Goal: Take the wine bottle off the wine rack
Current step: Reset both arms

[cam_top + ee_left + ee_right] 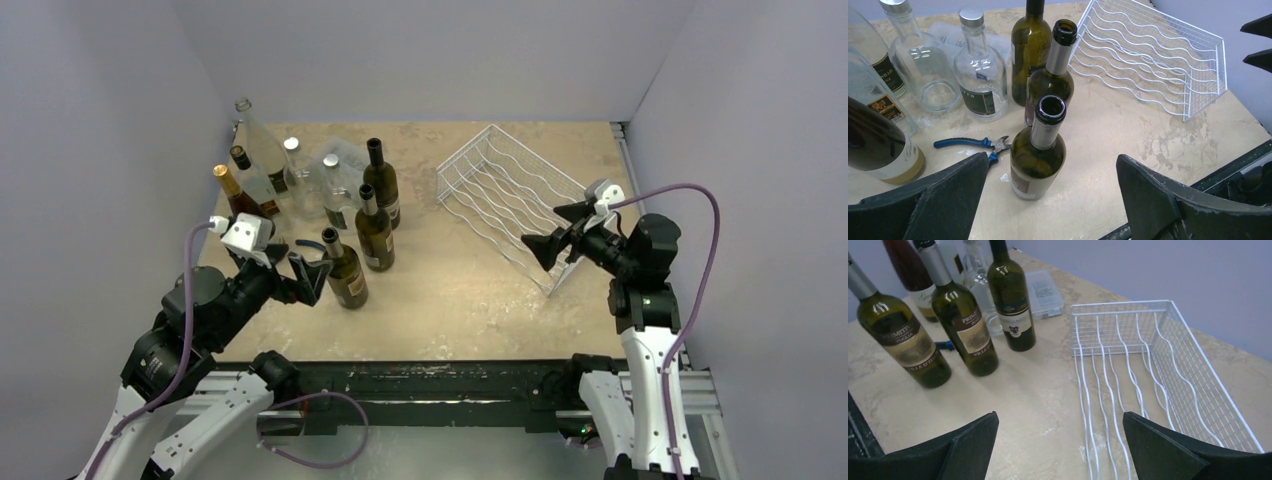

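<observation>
Table (450, 310): tan, carrying the wine rack.
Wine rack (505, 190): white wire.
Wine bottle (347, 272): upright, well left of the wine rack.
Left gripper (311, 273): spread wide, empty, beside the wine bottle.
Right gripper (551, 232): spread wide, empty, at the wine rack's near edge.

Top external view sits high above and behind the arm bases, tilted down and facing far, wide enough for the whole surface (450, 300), both arms and the walls around it. Left wrist view rides high at the near left, above the bottle tops, facing far-right; the left claw (312, 275) shows at its bottom corners and the nearest green bottle (1038, 155) is close up in the centre. Right wrist view sits at the right, above the wine rack (1148, 365), facing left across it, with the right claw (552, 232) along the bottom edge. All three views share the wine rack and the green bottles (960, 320). The left wrist view also catches the right claw's tips at its right edge.
</observation>
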